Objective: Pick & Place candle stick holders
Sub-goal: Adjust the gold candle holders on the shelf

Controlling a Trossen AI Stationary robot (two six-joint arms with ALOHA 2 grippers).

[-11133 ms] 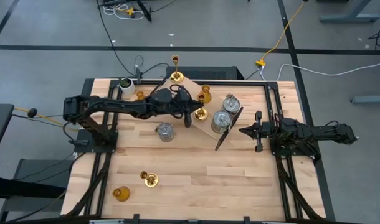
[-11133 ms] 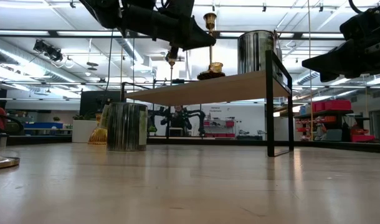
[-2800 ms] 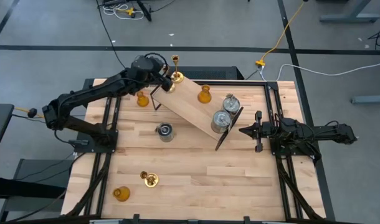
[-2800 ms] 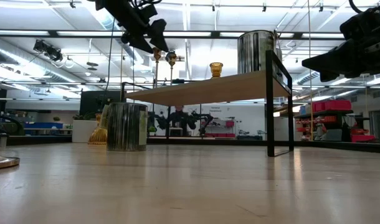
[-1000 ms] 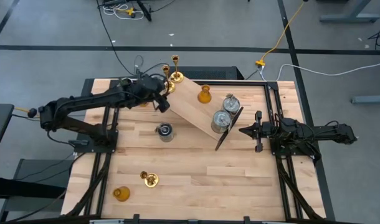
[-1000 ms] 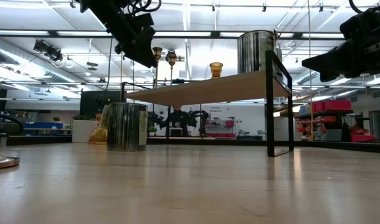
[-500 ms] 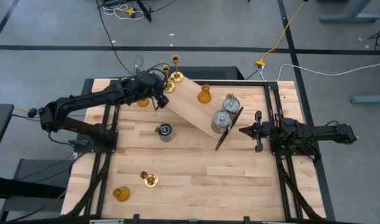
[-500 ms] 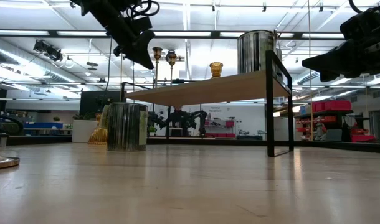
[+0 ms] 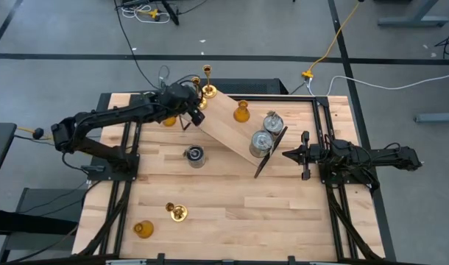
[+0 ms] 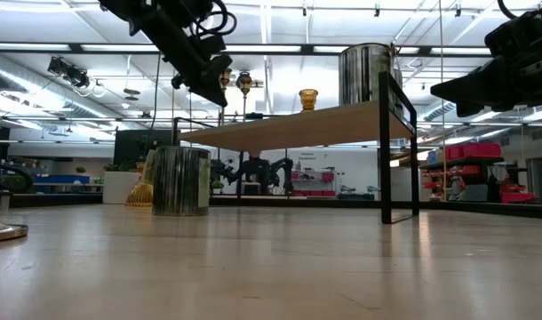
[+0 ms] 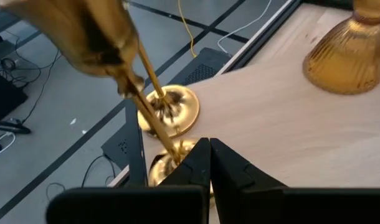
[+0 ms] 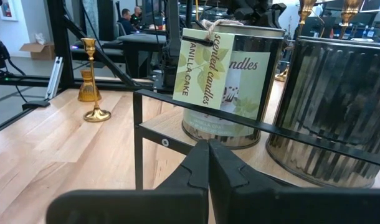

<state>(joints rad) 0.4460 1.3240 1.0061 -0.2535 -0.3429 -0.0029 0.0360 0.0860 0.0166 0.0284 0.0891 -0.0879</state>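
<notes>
Since a second ago: left tool (image 9: pixel 197 112), fingers closed and empty, is edging toward two brass holders (image 9: pixel 207 90) at the shelf's (image 9: pixel 232 129) far-left corner, risking toppling them; right tool (image 9: pixel 287 154), closed, is idling near bench's right edge.

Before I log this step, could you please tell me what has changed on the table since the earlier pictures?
The left claw moved a brass stick from the middle of the wooden shelf to its far-left corner, beside the other brass stick, drew back, then returned close to it, shut. The right claw and the other holders stayed put.
</notes>
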